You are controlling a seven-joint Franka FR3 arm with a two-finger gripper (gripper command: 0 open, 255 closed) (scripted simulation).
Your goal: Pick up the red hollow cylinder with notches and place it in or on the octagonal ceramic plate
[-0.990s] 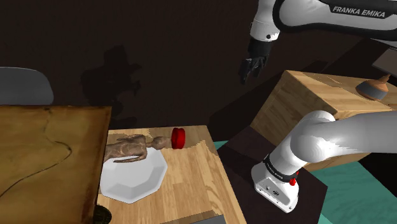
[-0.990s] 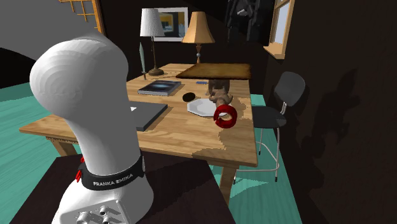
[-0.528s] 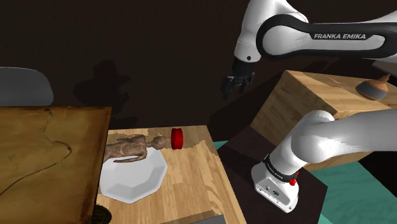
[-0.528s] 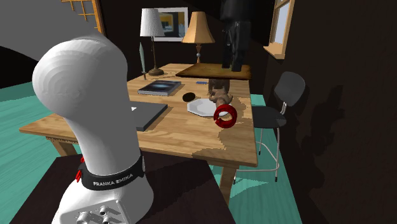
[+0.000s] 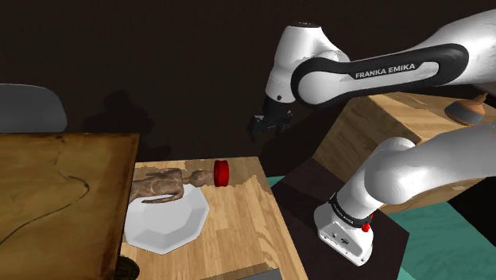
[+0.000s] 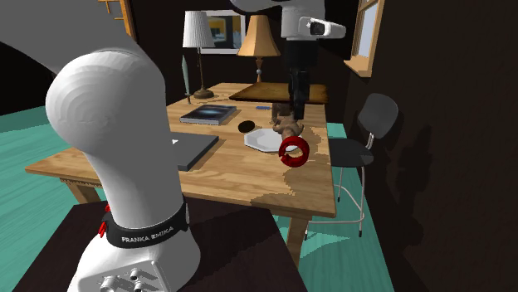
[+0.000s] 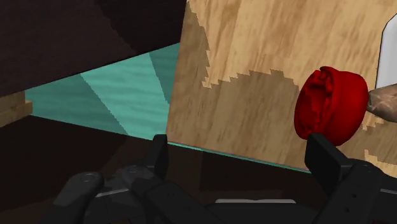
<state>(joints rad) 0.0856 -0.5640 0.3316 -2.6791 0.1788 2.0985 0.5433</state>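
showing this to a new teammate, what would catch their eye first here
The red notched cylinder lies on its side near the wooden table's edge, next to a brown figurine and the white octagonal plate. The black end effector hangs open in the air, apart from it.

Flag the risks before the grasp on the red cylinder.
1. The red cylinder lies on its curved side near the edge of the table. A nudge from the open fingers could roll it off.
2. The brown figurine lies right beside it and along the rim of the white plate. It may get bumped, and it crowds the drop spot.
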